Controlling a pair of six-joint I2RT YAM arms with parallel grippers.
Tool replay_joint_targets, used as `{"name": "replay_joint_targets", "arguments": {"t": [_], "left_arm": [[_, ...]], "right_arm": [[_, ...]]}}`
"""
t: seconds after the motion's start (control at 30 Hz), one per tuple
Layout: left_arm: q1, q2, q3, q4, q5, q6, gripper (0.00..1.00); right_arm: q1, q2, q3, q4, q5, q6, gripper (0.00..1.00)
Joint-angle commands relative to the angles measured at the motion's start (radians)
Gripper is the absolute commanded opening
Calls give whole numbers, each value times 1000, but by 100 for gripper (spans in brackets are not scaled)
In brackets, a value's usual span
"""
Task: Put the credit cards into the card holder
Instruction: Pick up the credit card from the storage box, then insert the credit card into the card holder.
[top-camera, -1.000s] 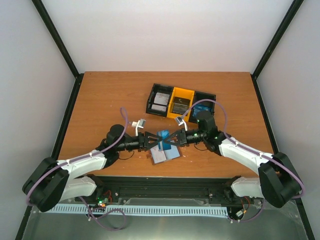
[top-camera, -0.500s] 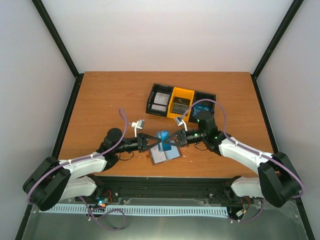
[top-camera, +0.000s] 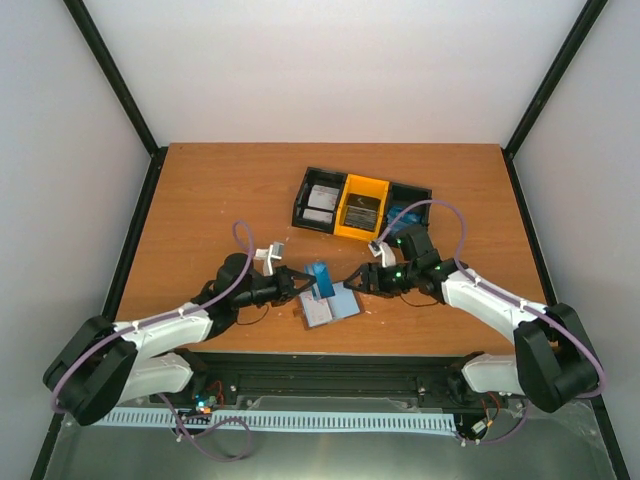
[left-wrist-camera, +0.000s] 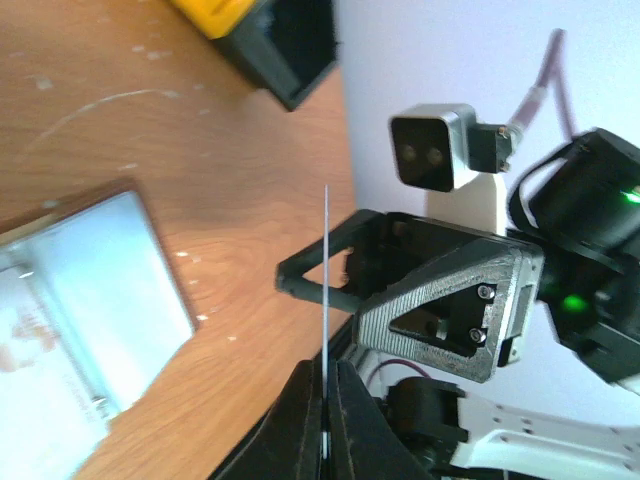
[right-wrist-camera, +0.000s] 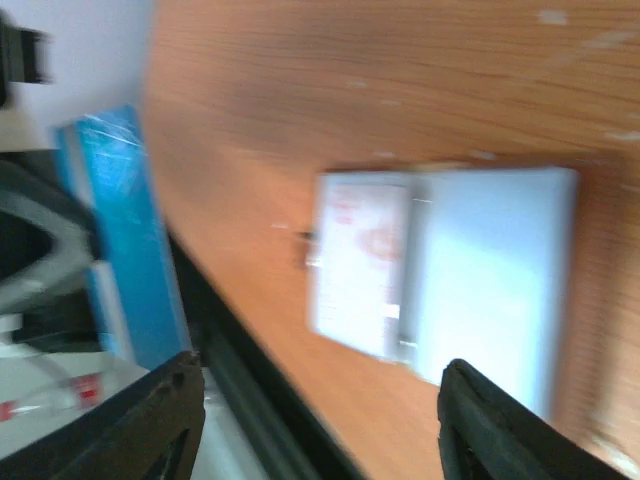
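The credit cards start, reading from the left, with a blue credit card (top-camera: 321, 277) that my left gripper (top-camera: 310, 286) has clenched tight. It holds the card tilted, with the middle of one long edge pinched between the jaws. In the left wrist view I see that card (left-wrist-camera: 326, 290) only as a thin pale line, edge-on, rising out of the closed fingers (left-wrist-camera: 352, 420). It is lifted off the table (top-camera: 200, 200). Just beside it, the card holder (top-camera: 342, 303) lies open and flat on the wood near the front edge, pale blue-grey pockets facing up. The left wrist view shows the holder (left-wrist-camera: 90, 270) apart from the card, not touching it. Further right, my right gripper (top-camera: 356, 283) faces the left one across the holder with its jaws spread and nothing between them. Its own view is blurred, but I can make out the blue card (right-wrist-camera: 115, 230) at the left and the open holder (right-wrist-camera: 490, 250) on the table below, with both fingers wide apart at the bottom of the frame. Behind and to the right, well apart from the holder, the black-and-yellow tray (top-camera: 299, 208) has whitish cards (top-camera: 320, 203) in its left compartment. A dark card (top-camera: 361, 209) is in the yellow middle one. Blue cards (top-camera: 402, 214) are in the right one, partly hidden by the right arm.
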Motion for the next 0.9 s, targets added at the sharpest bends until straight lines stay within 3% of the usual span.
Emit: {"name": "replay_joint_targets", "arguments": {"t": [0.0,0.1,0.2,0.6,0.87], "left_arm": [[3,48,65,-216,-75,44,1],[-3,103,75,-245,-55,35,1],[-22,139,77,-252,-57,19,1],[-32,237,91,-250,-106,-43,1],[-39,312,86,-161,-96,-51,1]], "right_arm": [[-3,18,-7,-243,375,-71,59],[-2,64,-22,-263,526,-52,44],[15,129,-15,-265,575,-59,33],[88,279,41,-277,596,-94,23],[184,278,31,-306,578,-62,20]]}}
